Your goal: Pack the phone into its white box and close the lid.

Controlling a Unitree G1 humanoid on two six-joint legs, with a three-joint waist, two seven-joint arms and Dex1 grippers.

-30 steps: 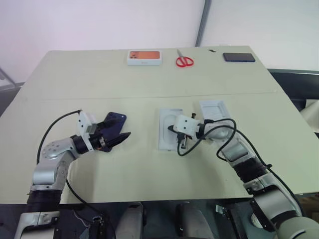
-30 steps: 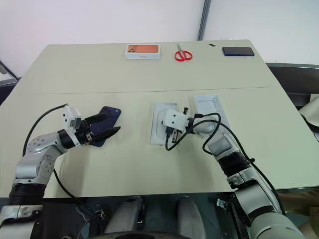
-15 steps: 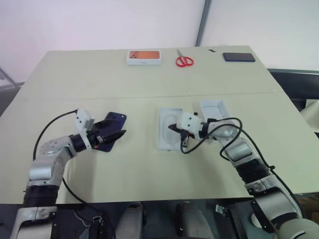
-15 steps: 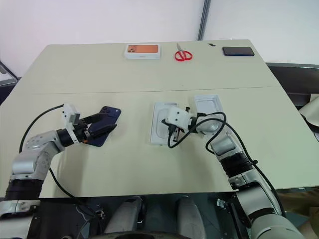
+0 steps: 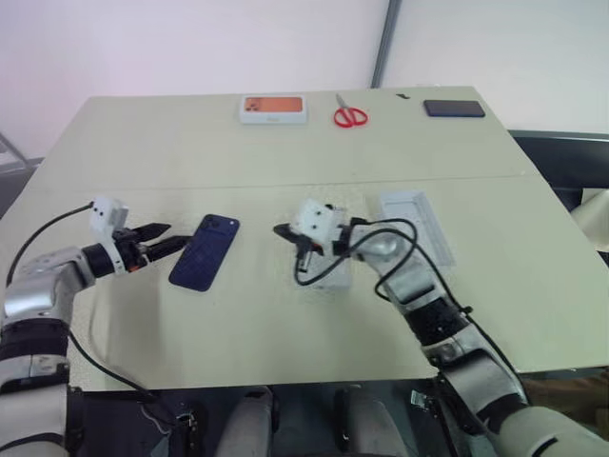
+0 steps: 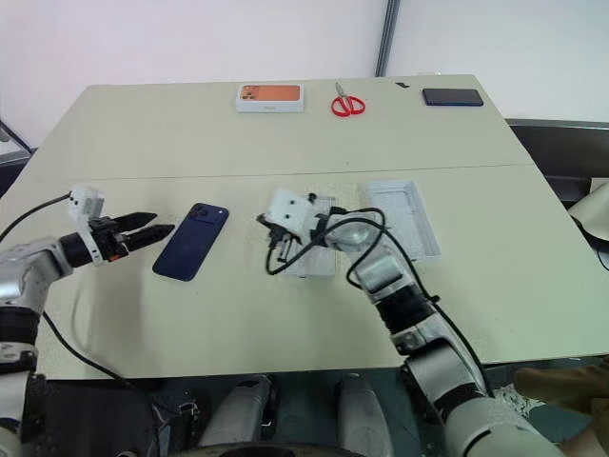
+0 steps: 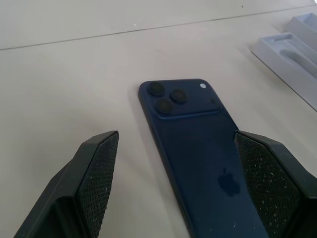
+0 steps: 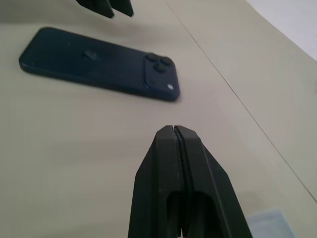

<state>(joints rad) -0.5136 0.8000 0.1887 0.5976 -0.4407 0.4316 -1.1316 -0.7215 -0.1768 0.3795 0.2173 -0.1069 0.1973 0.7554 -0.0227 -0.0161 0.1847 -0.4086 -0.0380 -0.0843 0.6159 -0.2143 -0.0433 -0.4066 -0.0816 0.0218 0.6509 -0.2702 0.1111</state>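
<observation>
On the beige table [image 5: 285,143], the white box [image 5: 333,276] and its lid [image 5: 419,224] sit open side by side, apart from the navy phone [image 5: 204,251] lying face down. The left gripper [image 5: 157,240], jaws spread, aims at it; the right gripper [image 5: 282,230] hovers pressed shut. The pickup appears unstarted: next, close in and pinch the phone's edges.

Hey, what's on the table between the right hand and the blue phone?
Nothing: in the left eye view only bare table lies between the right hand and the phone; the right wrist view agrees.
</observation>
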